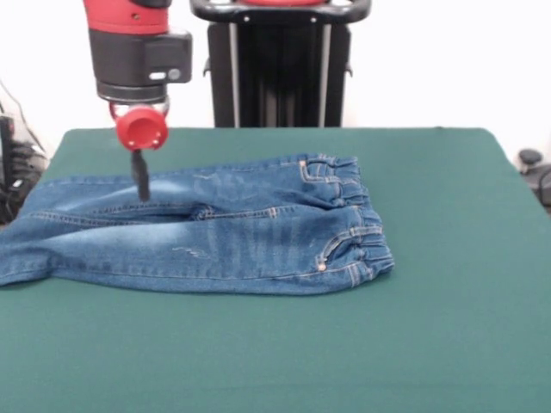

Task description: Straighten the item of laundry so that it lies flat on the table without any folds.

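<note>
Jeans (215,232) lie spread on green table (448,258), waistband right, legs running off left edge. Gripper (139,185) above far leg, holding nothing; contact and whether fingers are open or shut unclear.

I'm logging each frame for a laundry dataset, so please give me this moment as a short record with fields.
item: jeans, blue denim
lie: lengthwise across the table, waistband toward picture right, legs toward picture left
flatness: mostly spread; bunched at the waistband, a crease between the legs
leg ends: reach the table's left edge
gripper: over the far leg; contact and open or shut state cannot be told
</note>
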You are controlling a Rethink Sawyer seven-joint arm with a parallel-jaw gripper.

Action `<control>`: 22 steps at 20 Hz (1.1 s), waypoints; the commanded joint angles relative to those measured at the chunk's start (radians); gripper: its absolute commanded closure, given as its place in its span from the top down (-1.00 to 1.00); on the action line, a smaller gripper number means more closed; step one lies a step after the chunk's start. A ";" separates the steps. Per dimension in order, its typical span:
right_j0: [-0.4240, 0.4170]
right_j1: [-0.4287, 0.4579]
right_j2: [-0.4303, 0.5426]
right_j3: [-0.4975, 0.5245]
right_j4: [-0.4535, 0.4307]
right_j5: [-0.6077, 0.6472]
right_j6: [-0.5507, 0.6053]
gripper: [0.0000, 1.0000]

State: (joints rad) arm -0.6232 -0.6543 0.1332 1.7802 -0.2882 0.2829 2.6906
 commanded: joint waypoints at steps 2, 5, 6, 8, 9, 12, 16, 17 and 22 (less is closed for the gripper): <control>0.100 0.060 0.081 0.091 0.065 0.022 0.082 1.00; 0.134 0.055 0.064 0.110 0.086 0.007 0.112 1.00; 0.145 0.046 0.061 0.121 0.095 0.004 0.123 1.00; 0.163 0.028 0.059 0.145 0.116 -0.002 0.143 1.00; 0.171 0.019 0.062 0.156 0.129 -0.008 0.152 1.00; 0.222 -0.011 0.036 0.172 0.163 -0.007 0.180 1.00; 0.301 -0.035 -0.021 0.166 0.210 0.017 0.210 1.00; 0.320 -0.036 -0.037 0.162 0.220 0.018 0.216 1.00; 0.388 -0.034 -0.098 0.122 0.247 0.035 0.200 1.00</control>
State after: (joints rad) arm -0.3077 -0.6973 0.0804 1.8534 -0.1101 0.2831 2.6906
